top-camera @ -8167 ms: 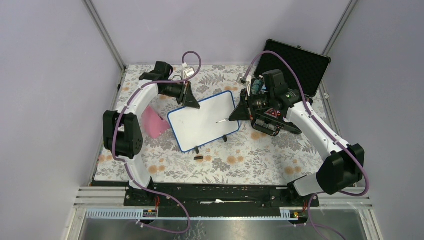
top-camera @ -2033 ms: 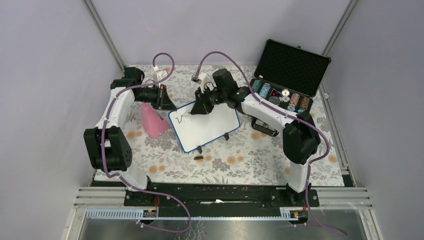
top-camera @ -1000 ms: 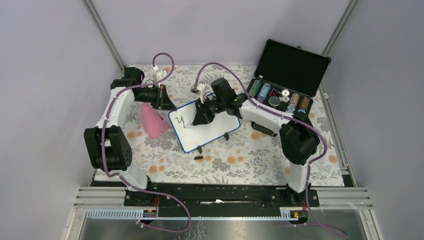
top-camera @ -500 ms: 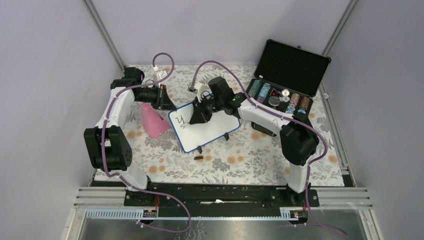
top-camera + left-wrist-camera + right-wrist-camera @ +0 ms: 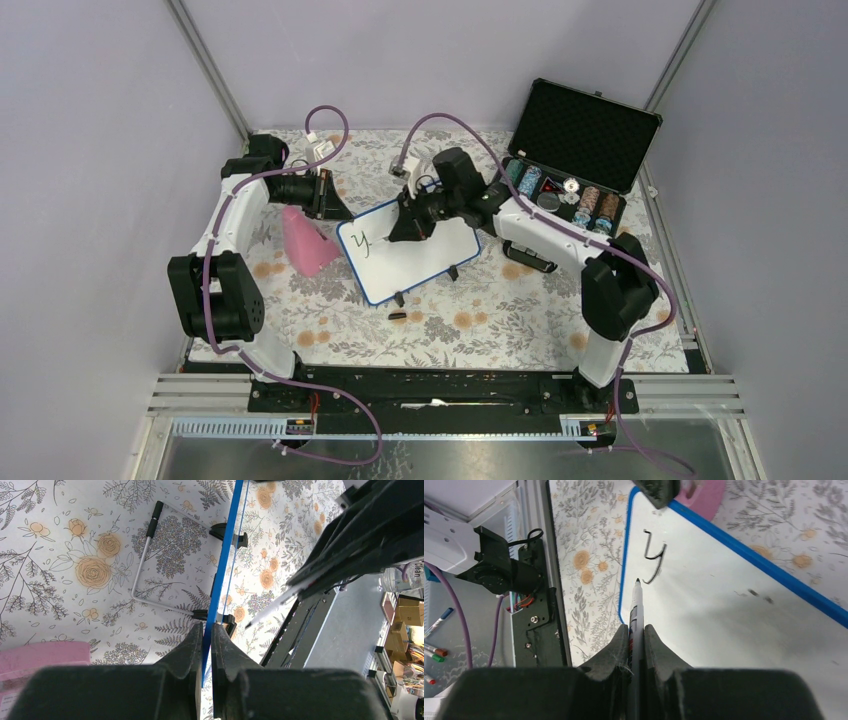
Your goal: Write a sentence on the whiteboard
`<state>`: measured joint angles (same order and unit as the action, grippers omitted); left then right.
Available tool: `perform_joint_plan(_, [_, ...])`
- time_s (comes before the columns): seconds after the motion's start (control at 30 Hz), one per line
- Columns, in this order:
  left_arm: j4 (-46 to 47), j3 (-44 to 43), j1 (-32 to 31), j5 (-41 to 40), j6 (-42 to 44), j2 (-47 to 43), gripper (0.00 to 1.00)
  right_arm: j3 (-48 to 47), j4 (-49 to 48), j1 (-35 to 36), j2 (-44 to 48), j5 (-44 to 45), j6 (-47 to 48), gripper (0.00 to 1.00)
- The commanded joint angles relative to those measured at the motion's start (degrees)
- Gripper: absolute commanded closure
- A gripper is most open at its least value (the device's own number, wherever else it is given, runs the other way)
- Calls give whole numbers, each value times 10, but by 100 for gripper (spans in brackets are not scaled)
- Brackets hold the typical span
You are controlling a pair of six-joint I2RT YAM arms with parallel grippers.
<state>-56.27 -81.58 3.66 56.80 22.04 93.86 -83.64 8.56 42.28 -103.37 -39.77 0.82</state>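
Observation:
The whiteboard (image 5: 425, 258), white with a blue frame, stands tilted on the floral tabletop. My left gripper (image 5: 337, 207) is shut on its far left corner; the left wrist view shows the blue frame edge (image 5: 227, 545) pinched between the jaws of this gripper (image 5: 206, 626). My right gripper (image 5: 404, 230) is shut on a marker (image 5: 636, 610), which runs out between its fingers in the right wrist view. The right gripper (image 5: 636, 627) points the marker tip just right of a dark letter Y (image 5: 653, 562), the only writing of the sentence on the whiteboard (image 5: 734, 595).
A pink wedge-shaped object (image 5: 305, 242) lies left of the board. An open black case (image 5: 590, 125) with several round chips (image 5: 560, 195) stands at the back right. A small dark cap (image 5: 397, 316) lies in front of the board. The board's wire stand (image 5: 145, 555) shows behind it.
A Y has appeared on the board's left end. The right gripper with the marker has drawn off it, a little to the right. The left gripper keeps its hold on the corner.

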Motion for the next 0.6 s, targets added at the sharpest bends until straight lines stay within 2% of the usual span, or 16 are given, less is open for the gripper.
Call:
perform_joint_plan(0.0, [0,-7,0,3,10,-10,100,12,-4,-28,35,11,20,100])
perform_joint_plan(0.57, [0,-5,-1,1,14,-10,100,-34,-3,-28,-9,24,16,100])
